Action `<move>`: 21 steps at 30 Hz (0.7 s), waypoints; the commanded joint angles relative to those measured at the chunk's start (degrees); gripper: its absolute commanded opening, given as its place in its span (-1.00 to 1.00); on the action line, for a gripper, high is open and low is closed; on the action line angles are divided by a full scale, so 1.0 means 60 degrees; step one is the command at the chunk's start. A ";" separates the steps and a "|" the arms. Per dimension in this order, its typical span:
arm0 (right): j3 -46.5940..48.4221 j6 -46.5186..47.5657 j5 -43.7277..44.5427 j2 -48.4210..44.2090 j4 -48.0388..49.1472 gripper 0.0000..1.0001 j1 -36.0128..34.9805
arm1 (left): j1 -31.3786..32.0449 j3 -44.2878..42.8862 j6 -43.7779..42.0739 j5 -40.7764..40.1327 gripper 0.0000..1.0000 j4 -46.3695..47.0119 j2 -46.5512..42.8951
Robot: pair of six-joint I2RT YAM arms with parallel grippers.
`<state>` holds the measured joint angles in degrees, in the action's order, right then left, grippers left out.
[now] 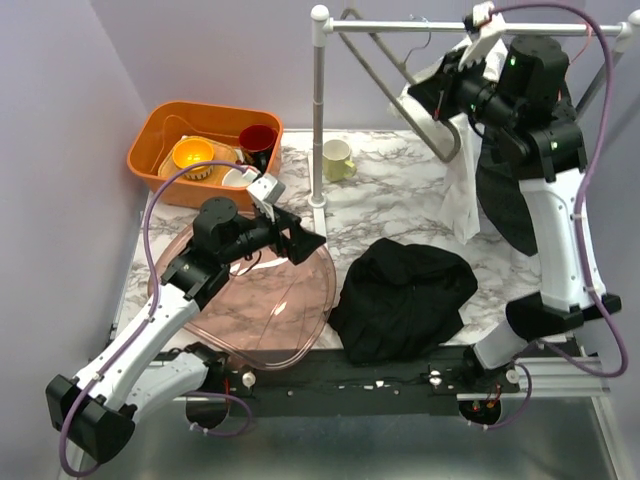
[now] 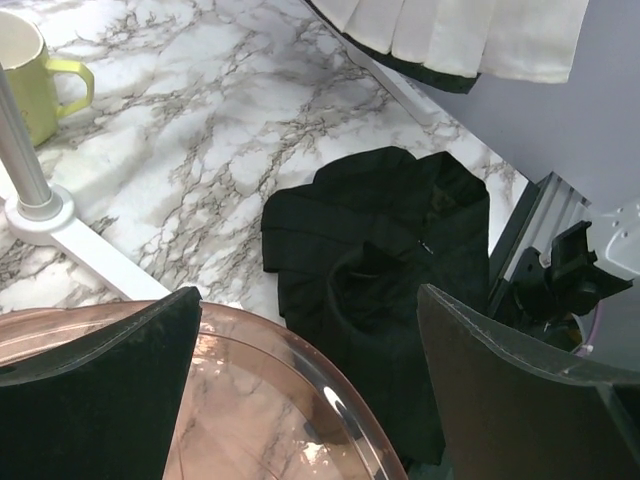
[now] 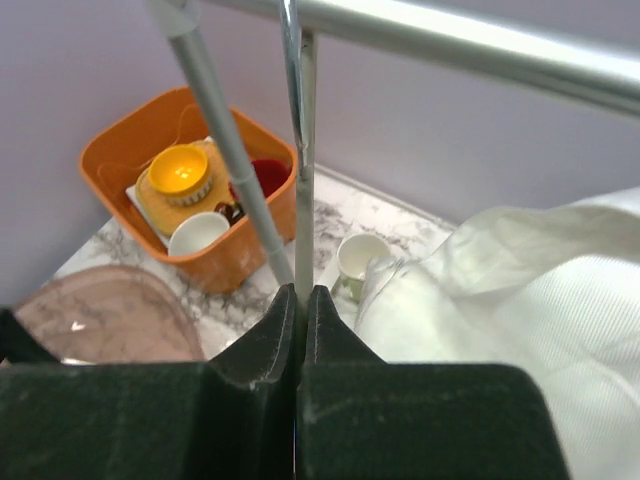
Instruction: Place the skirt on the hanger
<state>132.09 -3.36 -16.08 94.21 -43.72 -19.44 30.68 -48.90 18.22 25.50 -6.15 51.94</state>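
Note:
The skirt [image 1: 400,295] is a crumpled black heap on the marble table, front centre; the left wrist view shows the skirt [image 2: 380,260] just past a pink tray rim. My left gripper [image 1: 300,243] hovers over that tray's right part, left of the skirt, jaws wide open and empty [image 2: 308,300]. The grey metal hanger [image 1: 400,80] hangs from the rack's top rail [image 1: 420,27]. High at the back right, my right gripper [image 1: 440,88] is shut on the hanger. In the right wrist view its jaws [image 3: 300,297] pinch the thin upright hanger bar [image 3: 303,150].
A white garment [image 1: 462,190] hangs from the rail beside the right arm. The rack's white pole [image 1: 319,110] stands mid-table with a pale green mug [image 1: 338,160] next to it. An orange bin [image 1: 150,150] of cups and bowls sits back left. The clear pink tray [image 1: 290,310] lies front left.

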 commanded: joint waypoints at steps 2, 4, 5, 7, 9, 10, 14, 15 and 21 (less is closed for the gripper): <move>-0.2265 0.1202 -0.1903 -0.2340 -0.0460 -0.99 -0.0056 | -0.0074 0.0035 0.0858 0.0260 0.97 -0.0191 0.0277; -0.3262 0.1744 -0.2487 -0.3304 -0.0709 -0.99 -0.0056 | -0.0059 0.0138 0.1195 0.0466 0.94 -0.0088 0.0366; -0.3599 0.1992 -0.2651 -0.3687 -0.1044 -0.99 -0.0056 | -0.0059 0.0153 0.1386 0.0583 0.92 -0.0073 0.0497; -0.4838 0.2550 -0.3075 -0.4376 -0.1237 -0.99 -0.0056 | 0.0189 0.0124 0.1665 0.0571 0.85 -0.0117 0.0615; -0.5722 0.3090 -0.3020 -0.5518 -0.1530 -0.99 -0.0056 | 0.0627 -0.0094 0.1492 -0.0157 0.82 -0.0540 0.0820; -0.6089 0.3238 -0.2468 -0.5913 -0.1647 -0.99 -0.0056 | 0.1195 -0.0227 0.1360 -0.0423 0.82 -0.0730 0.0951; -0.8545 0.4059 -0.1438 -0.7949 -0.2013 -0.99 0.0383 | 0.2853 -0.1061 0.0496 -0.2560 0.79 -0.1886 0.1859; -0.8800 0.4292 -0.1408 -0.8722 -0.2203 -0.99 0.0645 | 0.3161 -0.1382 0.0378 -0.2956 0.75 -0.2049 0.2049; -1.0207 0.4996 -0.0706 -1.0881 -0.3448 -0.99 0.1495 | 0.4759 -0.2145 -0.0574 -0.5770 0.73 -0.2416 0.3484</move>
<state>75.50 20.86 -25.69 36.16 -58.46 -13.98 54.46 -57.93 20.56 7.77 -16.64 67.94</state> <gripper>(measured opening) 0.081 0.867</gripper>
